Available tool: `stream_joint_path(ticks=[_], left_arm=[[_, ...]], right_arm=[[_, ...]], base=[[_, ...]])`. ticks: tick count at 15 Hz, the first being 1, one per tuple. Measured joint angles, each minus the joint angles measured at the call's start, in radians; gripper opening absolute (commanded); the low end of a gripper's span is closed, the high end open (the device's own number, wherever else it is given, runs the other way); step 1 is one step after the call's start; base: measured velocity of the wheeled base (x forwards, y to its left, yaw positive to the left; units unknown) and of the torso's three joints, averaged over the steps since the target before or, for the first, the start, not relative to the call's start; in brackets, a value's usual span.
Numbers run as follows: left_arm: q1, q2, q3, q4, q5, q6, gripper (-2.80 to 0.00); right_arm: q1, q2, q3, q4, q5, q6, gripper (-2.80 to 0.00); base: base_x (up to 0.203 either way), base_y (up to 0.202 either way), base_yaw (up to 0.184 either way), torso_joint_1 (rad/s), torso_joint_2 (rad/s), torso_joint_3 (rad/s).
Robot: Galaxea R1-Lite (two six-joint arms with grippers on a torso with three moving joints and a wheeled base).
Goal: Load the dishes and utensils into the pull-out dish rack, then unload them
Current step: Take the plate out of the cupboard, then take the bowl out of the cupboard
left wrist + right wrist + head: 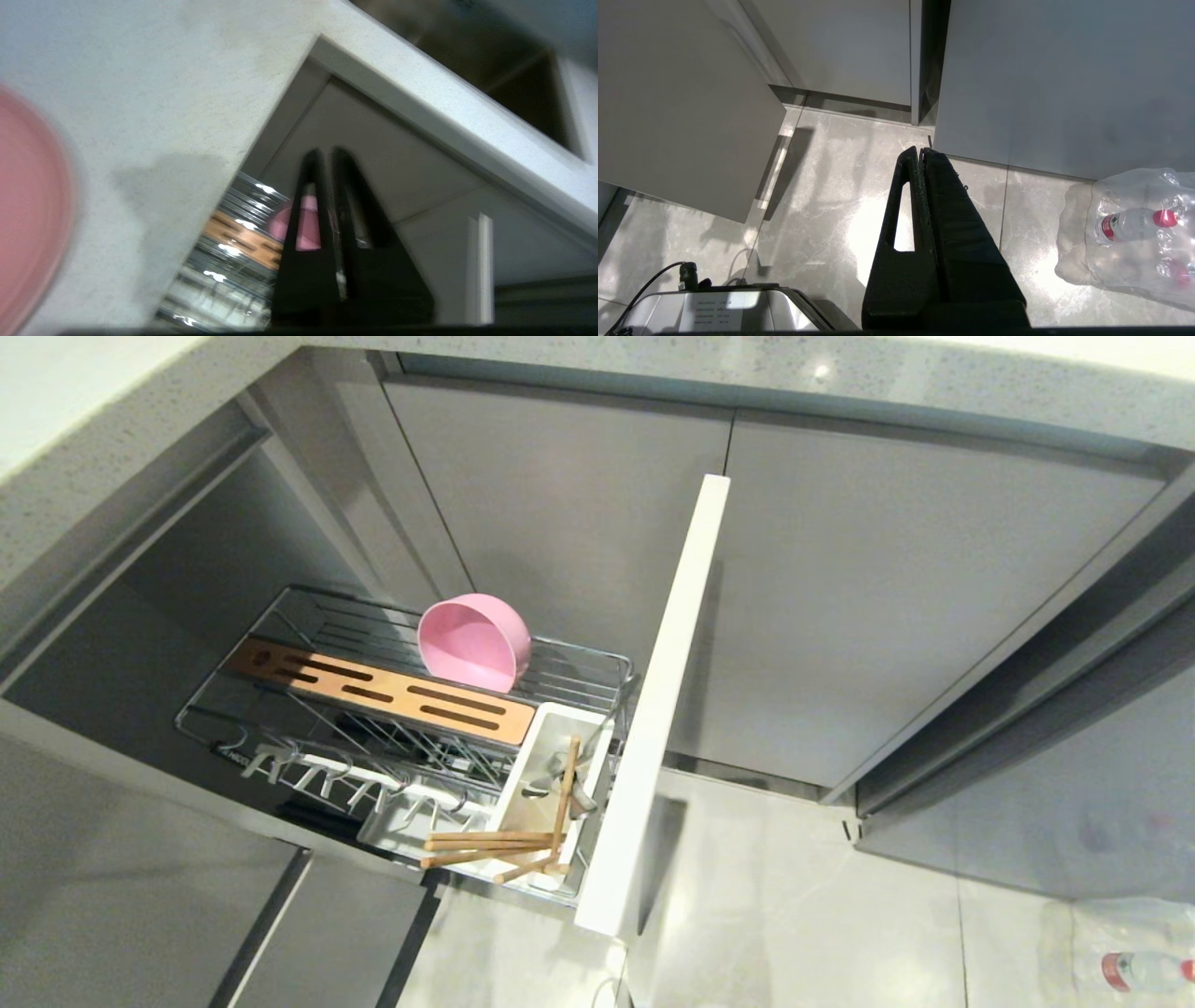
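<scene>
the pull-out dish rack (411, 709) stands drawn out from the grey cabinets, its narrow white cabinet front (663, 709) edge-on to me. a pink bowl (474, 642) sits tipped on its side on the wire at the back of the rack, just behind the slotted wooden strip (383, 691), its hollow facing forward. the white utensil caddy (551, 775) is at the front end next to the cabinet front; the wooden chopsticks (495, 845) are there, some lying flat across the near rim and one leaning up out of the caddy. something silvery stands in the caddy beside them, but i cannot make out what it is. the left gripper (327, 156) is up by the edge of the desk (163, 93), jaws together with nothing between them, and past them the bowl and strip show below. a pink plate (28, 210) lies on the desk, off to one side of that gripper. the right gripper (920, 150) hangs parked above the floor (831, 210), jaws together and empty, with a wrapped pack of water bottles (1134, 228) on the floor nearby.
</scene>
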State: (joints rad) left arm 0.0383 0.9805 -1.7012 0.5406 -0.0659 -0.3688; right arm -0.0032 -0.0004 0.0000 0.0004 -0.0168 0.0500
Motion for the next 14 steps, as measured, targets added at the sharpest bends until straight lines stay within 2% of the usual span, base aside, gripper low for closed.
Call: stream_joint_path(ticks=[2, 3, 5, 7, 10, 14], left_arm=[[-0.024, 0.002, 0.010, -0.004, -0.054, -0.126, -2.80], [-0.042, 0.010, 0.012, -0.005, -0.058, -0.177, -2.80], [-0.071, 0.037, 0.011, -0.005, -0.050, -0.252, -2.80], [-0.131, 0.068, 0.009, -0.002, -0.028, -0.319, -2.80], [-0.243, 0.122, 0.016, 0.008, 0.039, -0.385, -2.80], [-0.405, 0.178, 0.047, 0.021, 0.177, -0.405, -2.80]], right_arm=[[0.000, 0.000, 0.000, 0.000, 0.000, 0.000, -2.80], [0.000, 0.000, 0.000, 0.000, 0.000, 0.000, -2.80], [0.000, 0.000, 0.000, 0.000, 0.000, 0.000, -2.80], [0.000, 0.000, 0.000, 0.000, 0.000, 0.000, -2.80], [0.000, 0.000, 0.000, 0.000, 0.000, 0.000, -2.80], [0.000, 0.000, 0.000, 0.000, 0.000, 0.000, -2.80]], base=[[0.000, 0.000, 0.000, 0.000, 0.00, 0.000], [0.000, 0.000, 0.000, 0.000, 0.00, 0.000], [0.000, 0.000, 0.000, 0.000, 0.00, 0.000], [0.000, 0.000, 0.000, 0.000, 0.00, 0.000], [0.000, 0.000, 0.000, 0.000, 0.00, 0.000], [0.000, 0.000, 0.000, 0.000, 0.00, 0.000]])
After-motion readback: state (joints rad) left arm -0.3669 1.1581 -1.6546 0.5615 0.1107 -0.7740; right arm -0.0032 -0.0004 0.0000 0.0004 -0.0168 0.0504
